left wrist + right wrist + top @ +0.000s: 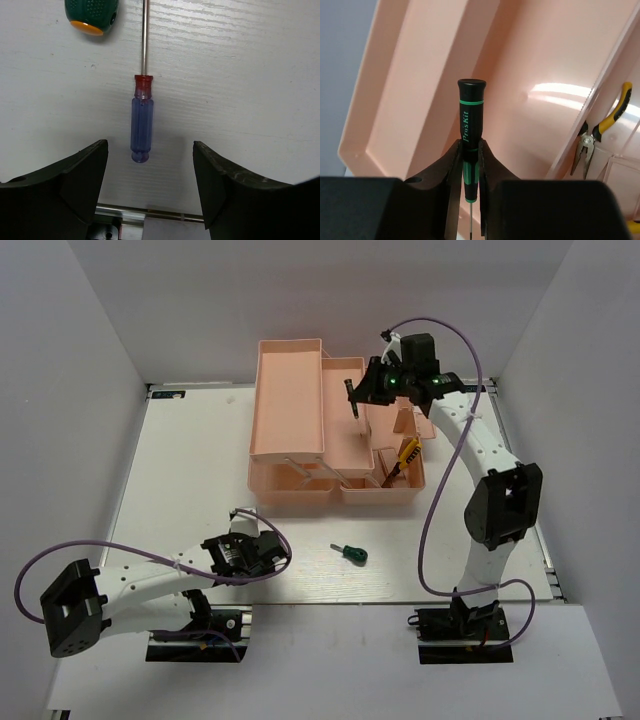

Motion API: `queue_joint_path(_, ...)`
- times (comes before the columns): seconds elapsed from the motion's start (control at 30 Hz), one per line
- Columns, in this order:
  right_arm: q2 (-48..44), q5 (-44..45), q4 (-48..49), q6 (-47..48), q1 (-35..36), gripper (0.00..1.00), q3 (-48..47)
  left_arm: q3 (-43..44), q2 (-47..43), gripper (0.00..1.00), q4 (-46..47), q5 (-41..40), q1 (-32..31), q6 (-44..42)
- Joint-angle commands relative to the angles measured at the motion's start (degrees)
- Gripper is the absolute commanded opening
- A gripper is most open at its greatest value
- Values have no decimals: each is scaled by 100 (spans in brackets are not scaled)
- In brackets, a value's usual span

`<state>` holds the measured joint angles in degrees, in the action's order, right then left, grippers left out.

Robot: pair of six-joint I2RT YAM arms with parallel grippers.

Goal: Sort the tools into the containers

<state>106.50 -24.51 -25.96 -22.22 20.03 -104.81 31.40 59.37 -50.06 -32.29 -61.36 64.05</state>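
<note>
**A:** Which tool does the next move concern, and where is it?

**B:** The purple-handled screwdriver (141, 125). It lies flat on the white table (250, 75), straight ahead of the left gripper (149, 147). That gripper is open and empty, one finger on each side of the line of the tool.

**A:** Which way does it run?

**B:** Lengthwise away from the gripper. The butt of the handle is nearest, about level with the fingertips. The metal shaft points off to the far edge of the wrist view. The fingers would therefore close across the handle's width. The handle sits slightly left of centre in the gap. My guess is the gripper needs to go forward and down before closing.

**A:** Anything close by?

**B:** A stubby green screwdriver with an orange end (90, 15) lies ahead and to the left, apart from the shaft.

**A:** And the right arm?

**B:** It is far off, over the pink toolbox (290, 390). The right gripper (470, 167) is clamped on the dark green-handled screwdriver (471, 115), above an upper tray (420, 75). Yellow-handled pliers (600, 130) lie in a lower compartment. The left arm is clearly the nearer one.
</note>
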Motion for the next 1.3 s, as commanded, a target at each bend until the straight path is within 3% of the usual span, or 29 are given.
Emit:
queue_joint_path(0.0, 134, 614, 108, -337, 124, 16, -127, -11, 12, 78, 76, -58, -34, 318)
queue_joint_path(0.1, 187, 614, -32, -188, 115, 38, -4, -72, 13, 77, 137, -58, -34, 318)
queue_joint_path(0.2, 82, 571, -15, -47, 97, 45, 171, -125, 13, 72, 190, -58, -34, 318)
queue_joint_path(0.43, -603, 316, 257, 200, 10, 45, 734, -239, 13, 66, 357, -110, -34, 318)
queue_joint_path(0.8, -2203, -159, 530, 823, -298, 47, 2869, -696, 435, 58, 849, -277, -34, 423)
queue_joint_path(0.83, -2438, -176, 556, 859, -289, 47, 3201, -696, 435, 54, 919, -277, -34, 424)
queue_joint_path(0.93, -2747, -422, 495, 1175, -342, 47, 3632, -696, 435, 28, 919, -277, -34, 424)
queue_joint_path(0.97, -2809, -492, 478, 1385, -351, 50, 3704, -696, 435, 17, 919, -277, -34, 424)
queue_joint_path(1.03, -2968, -868, 181, 1947, -360, 60, 3914, -696, 356, 8, 919, -277, -34, 424)
queue_joint_path(1.07, -3133, -1002, 57, 2463, -342, 82, 3968, -696, 269, 5, 850, -277, -34, 424)
queue_joint_path(1.1, -3179, -1133, -188, 3103, -342, 90, 4004, -644, 207, 0, 780, -277, -34, 424)
queue_joint_path(1.23, -3486, -2188, -1349, 5363, -307, 90, 4503, -284, -188, 0, 708, -173, -86, -117)
queue_joint_path(1.27, -3626, -2363, -1708, 5534, -289, 90, 4575, -101, -285, 0, 874, -111, -86, -330)
